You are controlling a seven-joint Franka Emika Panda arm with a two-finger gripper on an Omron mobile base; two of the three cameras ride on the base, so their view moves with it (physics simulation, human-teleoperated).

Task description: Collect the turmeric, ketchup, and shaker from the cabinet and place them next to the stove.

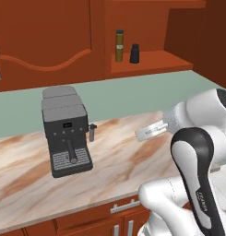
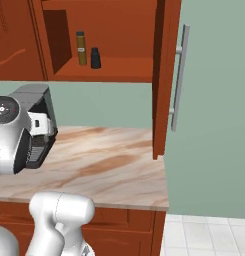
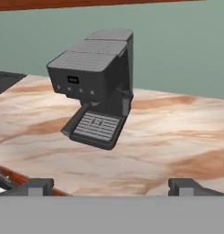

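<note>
A marbled beige-and-rust stone counter [image 3: 177, 137] is running under a pale green wall, with red-brown wooden cupboards above it. Over this counter the robot's gripper [image 3: 111, 186] is hovering low, its two dark finger tips standing far apart with nothing between them, so the hand is wide and empty. It is looking along the counter at a dark grey boxy espresso machine [image 3: 97, 87] with a ribbed drip tray, which is standing well ahead of the finger tips and has no part in the task.

Farther out and higher, the red-brown wooden wall cabinet with an open-doored shelf niche [image 1: 151, 62] is holding two of the wanted things. The tall slim olive-brown turmeric jar with a dark cap [image 1: 119, 45] is standing upright on the shelf, and the small squat black shaker with a rounded top [image 1: 134, 54] is standing just beside it, apart by a narrow gap.

The step in hand appears to be the reach up to the shelf for the first item. To do it well, the arm is probably needing to rise clear of the espresso machine, level the hand with the shelf and come in horizontally. Taking the jar at mid-height, with the fingers straddling it on the side away from the shaker, seems the safest way to avoid toppling its neighbour.
</note>
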